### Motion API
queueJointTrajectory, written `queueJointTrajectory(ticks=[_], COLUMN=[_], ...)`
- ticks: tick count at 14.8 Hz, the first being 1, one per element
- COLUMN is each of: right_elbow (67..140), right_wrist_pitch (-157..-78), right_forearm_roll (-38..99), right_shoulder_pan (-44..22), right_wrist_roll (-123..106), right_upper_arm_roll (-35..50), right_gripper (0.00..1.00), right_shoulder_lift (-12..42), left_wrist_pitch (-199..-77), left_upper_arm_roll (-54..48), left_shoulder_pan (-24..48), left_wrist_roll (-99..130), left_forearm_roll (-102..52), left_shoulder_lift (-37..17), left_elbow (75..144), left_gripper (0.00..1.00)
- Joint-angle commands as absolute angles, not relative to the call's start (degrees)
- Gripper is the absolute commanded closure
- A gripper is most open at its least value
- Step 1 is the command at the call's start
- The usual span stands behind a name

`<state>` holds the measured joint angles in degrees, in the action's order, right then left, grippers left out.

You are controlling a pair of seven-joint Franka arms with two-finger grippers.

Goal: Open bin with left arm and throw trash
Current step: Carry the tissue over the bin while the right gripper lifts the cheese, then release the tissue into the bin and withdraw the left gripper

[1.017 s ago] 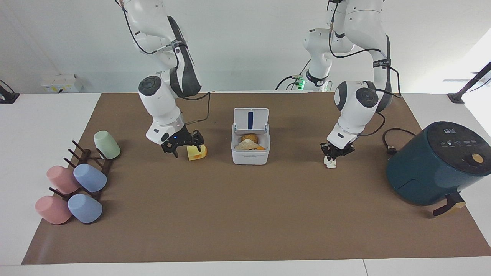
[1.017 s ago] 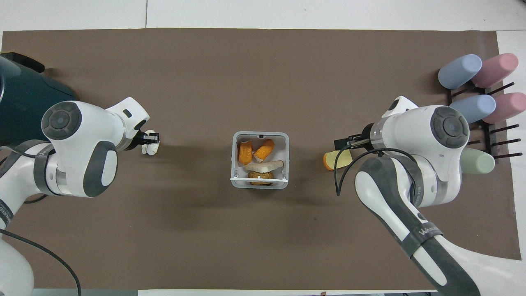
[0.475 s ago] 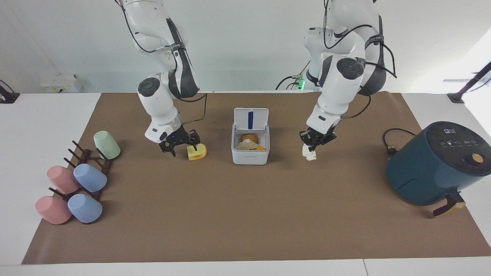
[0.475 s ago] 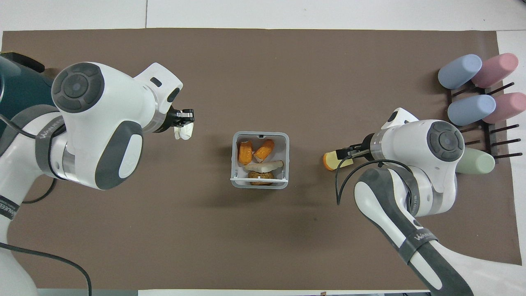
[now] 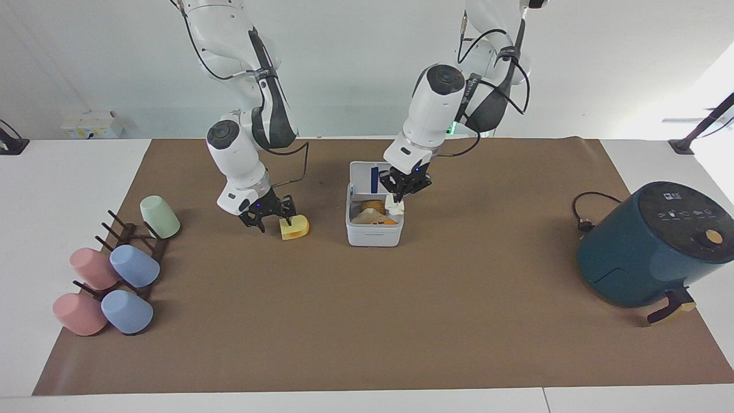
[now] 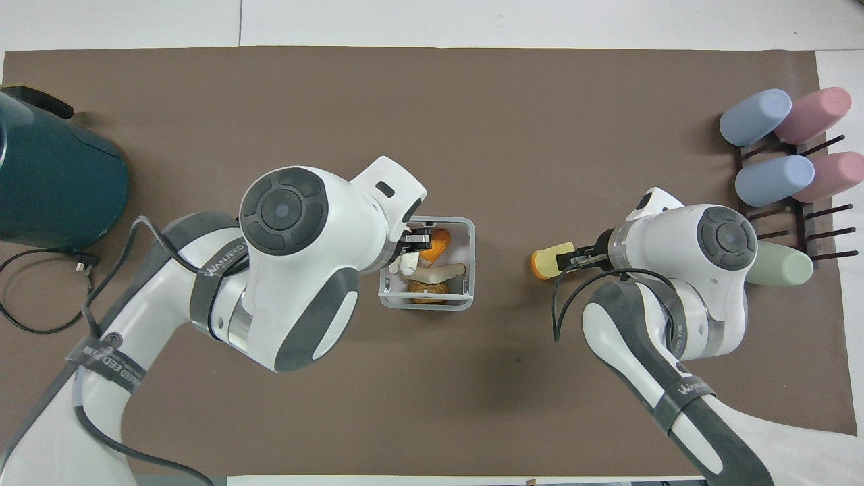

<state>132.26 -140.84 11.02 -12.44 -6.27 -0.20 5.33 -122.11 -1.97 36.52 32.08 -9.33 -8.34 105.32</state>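
Left arm swung from the air fryer end of the worktop over to the bin since a second ago, carrying the paper wad along. Right arm barely shifted, only rotated a bit at the yellow block.

Left tool point(image 5: 403, 189) now hangs over the open bin point(image 5: 374, 233), at the edge toward the left arm's end. It is clenched on the crumpled white paper wad point(image 5: 394, 203), which dangles from the fingertips just above the bin's opening. In the overhead view the wad point(image 6: 407, 260) sits inside the bin's outline.

Bin lid point(image 5: 375, 178) stands upright on the side nearer the robots, blue stripe showing on its inner face. Inside: a brown round piece, a pale cream wedge point(image 6: 435, 273) and an orange piece point(image 6: 437, 244).

Right tool point(image 5: 269, 213) is low over the worktop beside the yellow-orange block point(image 5: 295, 227), which lies on the brown mat between the bin and the cup rack. One finger looks to be at the block's edge; the tool is not yet grasping it, just standing around it.

Air fryer point(image 5: 656, 245) sits at the left arm's end of the worktop, cable trailing toward the robots. Pastel cups point(image 5: 135, 265) lie on a dark rack point(image 5: 129, 235) at the right arm's end.
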Motion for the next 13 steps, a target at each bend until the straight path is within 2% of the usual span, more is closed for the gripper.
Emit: queueJointTrajectory(ticks=[1,2,3,4,7,8,11,13], right_elbow=[133.77,134.03,134.21,134.12,134.21,134.21,134.21,134.21], right_wrist_pitch=[-142.47,-142.47,-142.47,-142.47,-142.38,-142.38,-142.38,-142.47], right_forearm_roll=[11.69,11.69,11.69,11.69,11.69,11.69,11.69,11.69], right_shoulder_pan=[-12.3,-12.3,-12.3,-12.3,-12.39,-12.48,-13.62,-14.06], right_wrist_roll=[-5.71,-5.63,-5.36,-5.27,-4.66,-3.7,-1.5,0.17], right_upper_arm_roll=[0.18,0.26,0.26,0.26,0.35,0.35,0.44,0.53], right_gripper=[0.27,0.29,0.35,0.43,0.76,0.83,0.93,0.94], right_shoulder_lift=[4.66,4.57,4.57,4.48,4.48,4.48,4.48,4.4], left_wrist_pitch=[-125.85,-126.12,-125.25,-124.81,-122.44,-120.6,-115.41,-112.17], left_upper_arm_roll=[-1.05,-0.97,-0.97,-0.97,-0.62,-0.53,-0.44,-0.44], left_shoulder_pan=[38.5,38.76,38.93,38.76,37.1,36.13,31.22,27.01], left_wrist_roll=[32.26,32.08,31.47,31.55,31.64,31.47,29.28,25.16], left_forearm_roll=[-11.34,-11.34,-11.25,-11.25,-11.25,-10.9,-8.71,-7.74], left_shoulder_lift=[-8.44,-8.44,-8.26,-8.17,-7.12,-5.99,-2.91,-1.06], left_elbow=[106.08,106.08,106.08,106.08,106.08,106.17,106.17,106.17], left_gripper=[0.95,0.25,0.0,0.0,0.0,0.0,0.0,0.0])
